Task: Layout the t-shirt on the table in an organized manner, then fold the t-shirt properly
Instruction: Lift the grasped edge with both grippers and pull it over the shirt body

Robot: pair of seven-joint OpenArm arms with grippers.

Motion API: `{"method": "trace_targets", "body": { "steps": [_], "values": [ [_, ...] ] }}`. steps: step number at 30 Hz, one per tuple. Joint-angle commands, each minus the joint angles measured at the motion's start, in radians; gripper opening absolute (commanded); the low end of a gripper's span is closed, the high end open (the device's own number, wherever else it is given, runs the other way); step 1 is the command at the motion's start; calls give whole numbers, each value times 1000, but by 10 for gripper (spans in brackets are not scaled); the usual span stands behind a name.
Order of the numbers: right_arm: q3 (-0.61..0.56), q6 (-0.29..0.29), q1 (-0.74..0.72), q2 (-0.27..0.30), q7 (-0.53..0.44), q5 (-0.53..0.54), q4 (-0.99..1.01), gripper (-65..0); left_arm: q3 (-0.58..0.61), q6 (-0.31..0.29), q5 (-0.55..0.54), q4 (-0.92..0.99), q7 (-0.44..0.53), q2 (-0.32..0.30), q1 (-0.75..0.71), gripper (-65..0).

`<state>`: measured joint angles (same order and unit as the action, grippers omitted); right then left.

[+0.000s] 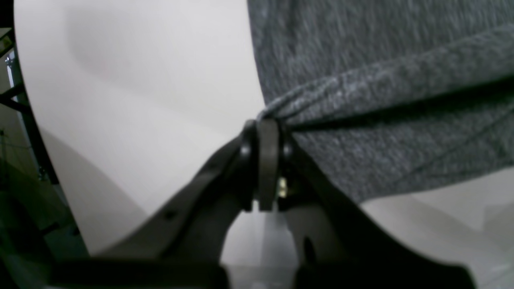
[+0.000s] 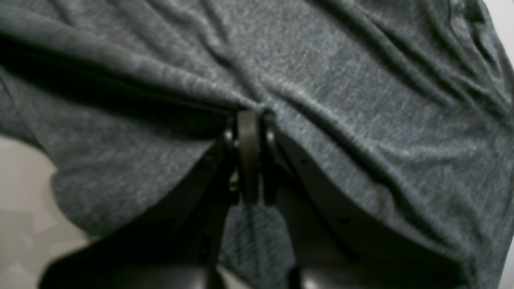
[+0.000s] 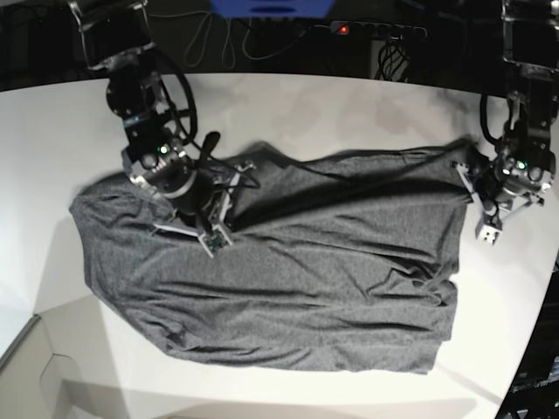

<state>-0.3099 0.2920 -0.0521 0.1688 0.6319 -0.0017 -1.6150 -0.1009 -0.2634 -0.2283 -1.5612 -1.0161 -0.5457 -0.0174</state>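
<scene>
Both grippers, left gripper (image 1: 268, 120) & right gripper (image 2: 251, 112), jaws pinched on t-shirt (image 3: 288, 279) fabric, stretched taut over table (image 3: 349, 105) btwn them

backdrop: dark strip beyond the power strip (image 3: 377, 30) | power strip: black, one red light lit | blue box (image 3: 271, 8): left of the power strip, cut off by the frame | cables (image 3: 218, 39): looped between them | light: even, soft shadows
</scene>
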Motion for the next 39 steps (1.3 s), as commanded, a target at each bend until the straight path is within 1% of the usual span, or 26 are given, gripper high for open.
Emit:
{"method": "trace_targets", "body": {
  "steps": [1,3,8,11,14,23,26,29,36,39],
  "values": [
    [4,6,-27,1,-24,2,-11,-650,-7,2,5,-14,12,-18,18,-649],
    [4,6,-45,1,-25,2,11,-650,-4,2,5,-12,12,-18,32,-649],
    [4,6,-73,1,-28,2,63,-650,85,2,5,29,7,-18,83,-649],
    [4,6,-71,1,-30,2,71,-650,119,2,5,58,13,-18,92,-649],
    [4,6,-71,1,-30,2,71,-650,129,2,5,86,13,-15,116,-649],
    [5,6,-67,1,-27,2,71,-650,131,2,5,91,7,-14,118,-644],
    [5,6,-70,1,-22,2,71,-650,131,2,5,91,6,-14,118,-601],
    [4,6,-71,2,-20,2,71,-640,131,3,5,91,6,-17,116,-535],
    [13,6,-65,7,-20,2,61,-406,122,8,5,86,6,-17,115,-306],
    [15,2,-65,7,-20,2,58,-356,112,9,5,78,6,-17,116,-230]
  ]
}}
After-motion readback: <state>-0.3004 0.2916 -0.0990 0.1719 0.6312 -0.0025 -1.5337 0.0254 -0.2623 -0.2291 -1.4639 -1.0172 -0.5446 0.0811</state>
